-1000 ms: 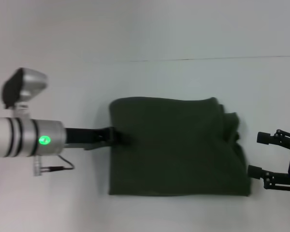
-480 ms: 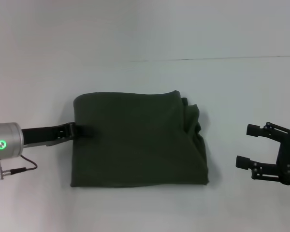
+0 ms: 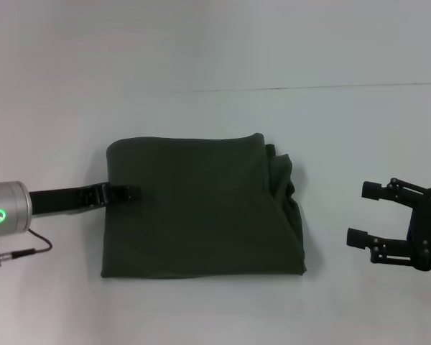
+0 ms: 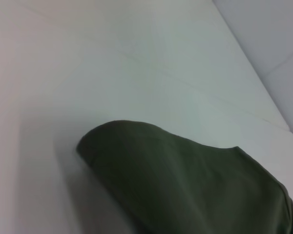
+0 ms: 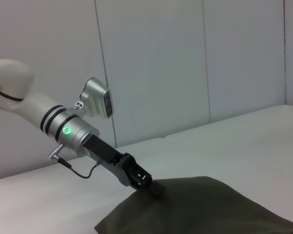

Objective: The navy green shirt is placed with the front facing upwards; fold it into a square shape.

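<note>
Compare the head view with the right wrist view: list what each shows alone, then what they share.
Only the head view shows the right claw, open and apart from the shirt, plus the whole folded outline with bunched layers on the robot's right edge. Only the right wrist view shows the wall panels behind and the left arm's upper links. Both show the navy green shirt on the white table and the left claw at its edge.

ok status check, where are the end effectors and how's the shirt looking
Left end effector shut on navy green shirt at its left edge. Right end effector open, clear of the right side. Shirt folded to a rough square, nothing in the way.
</note>
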Robot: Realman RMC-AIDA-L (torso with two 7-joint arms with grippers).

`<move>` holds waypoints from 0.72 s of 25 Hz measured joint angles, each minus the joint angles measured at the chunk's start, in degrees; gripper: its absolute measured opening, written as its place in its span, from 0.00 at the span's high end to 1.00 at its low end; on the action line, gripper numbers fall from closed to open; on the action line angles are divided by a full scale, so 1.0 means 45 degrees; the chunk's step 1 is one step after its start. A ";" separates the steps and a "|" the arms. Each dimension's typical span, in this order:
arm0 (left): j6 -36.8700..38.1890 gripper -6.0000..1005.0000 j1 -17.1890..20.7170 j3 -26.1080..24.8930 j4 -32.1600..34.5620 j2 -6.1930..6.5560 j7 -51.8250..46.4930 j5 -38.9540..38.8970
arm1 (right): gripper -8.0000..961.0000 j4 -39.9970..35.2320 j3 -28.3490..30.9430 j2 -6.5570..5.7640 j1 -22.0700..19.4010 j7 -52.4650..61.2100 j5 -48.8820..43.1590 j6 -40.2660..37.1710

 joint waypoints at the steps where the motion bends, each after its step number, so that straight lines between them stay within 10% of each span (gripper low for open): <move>1: 0.0043 0.78 0.0027 -0.0025 0.0154 0.0001 0.0038 0.0001 | 0.03 -0.0034 -0.0017 -0.0028 0.0035 0.0080 -0.0006 0.0004; 10: 0.1841 0.54 0.0861 -0.0266 0.4083 -0.0369 0.2051 -0.0125 | 0.03 0.0199 -0.0089 0.0021 0.0512 0.0233 -0.0345 0.0340; 18: 0.5504 0.18 0.0395 -0.0677 0.3502 -0.0041 0.6456 -0.0091 | 0.03 0.1396 -0.1275 0.0141 0.1461 -0.0316 -0.0480 0.0484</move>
